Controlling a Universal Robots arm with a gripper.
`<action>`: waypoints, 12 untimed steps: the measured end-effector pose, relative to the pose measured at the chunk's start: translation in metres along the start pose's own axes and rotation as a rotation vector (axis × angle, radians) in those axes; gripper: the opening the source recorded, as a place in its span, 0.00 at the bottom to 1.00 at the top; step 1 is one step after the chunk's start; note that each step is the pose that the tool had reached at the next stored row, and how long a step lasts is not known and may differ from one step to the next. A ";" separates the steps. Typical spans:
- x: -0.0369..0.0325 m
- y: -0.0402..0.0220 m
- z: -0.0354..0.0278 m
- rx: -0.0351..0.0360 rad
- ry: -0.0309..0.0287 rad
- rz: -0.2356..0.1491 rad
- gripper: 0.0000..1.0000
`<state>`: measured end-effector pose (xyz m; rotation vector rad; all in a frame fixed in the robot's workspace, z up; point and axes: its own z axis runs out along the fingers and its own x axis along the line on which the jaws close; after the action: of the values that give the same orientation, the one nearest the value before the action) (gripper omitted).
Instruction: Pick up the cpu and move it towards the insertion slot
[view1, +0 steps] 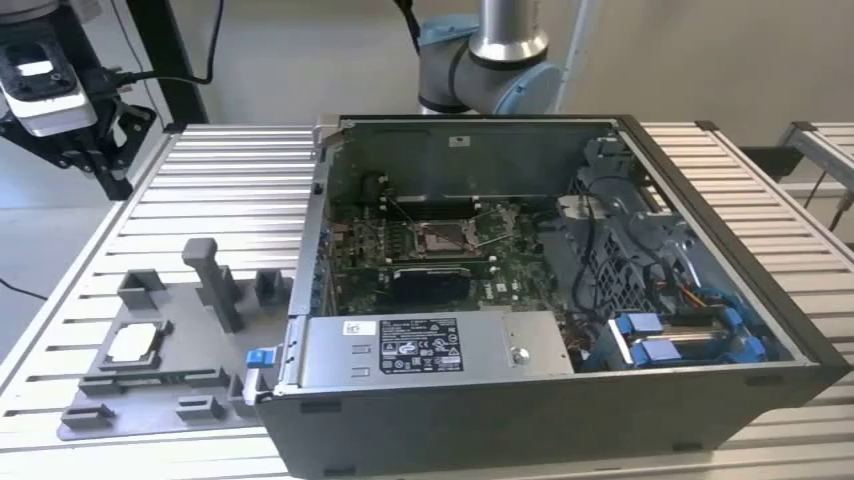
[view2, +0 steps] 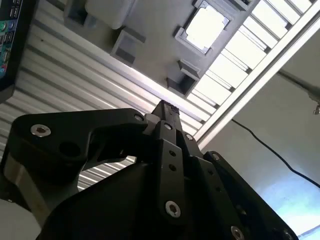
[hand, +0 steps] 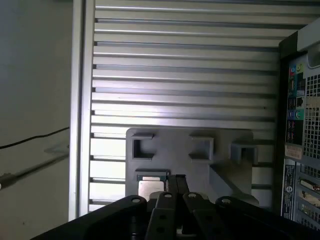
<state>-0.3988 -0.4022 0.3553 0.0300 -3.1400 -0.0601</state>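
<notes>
Tool (hand: 176, 180) of mine hangs high, tips pinched narrow, gripping nothing. Small silvery square cpu (hand: 150, 189) sits below it in a grey plastic tray (hand: 175, 142). I'd reckon: widen first, descend square, pinch the edges.

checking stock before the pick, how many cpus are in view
1: the cpu lies in a recess of the grey fixture plate, at the exterior view's left of the computer case. Others may be hidden.
</notes>
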 end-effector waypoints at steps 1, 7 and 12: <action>0.0000 0.0000 0.0000 0.0000 0.0000 0.000 1.00; 0.0000 0.0000 0.0000 0.0001 0.0000 0.000 1.00; 0.0000 0.0000 0.0000 0.0000 0.0000 0.000 1.00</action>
<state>-0.3988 -0.4022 0.3553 0.0301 -3.1400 -0.0600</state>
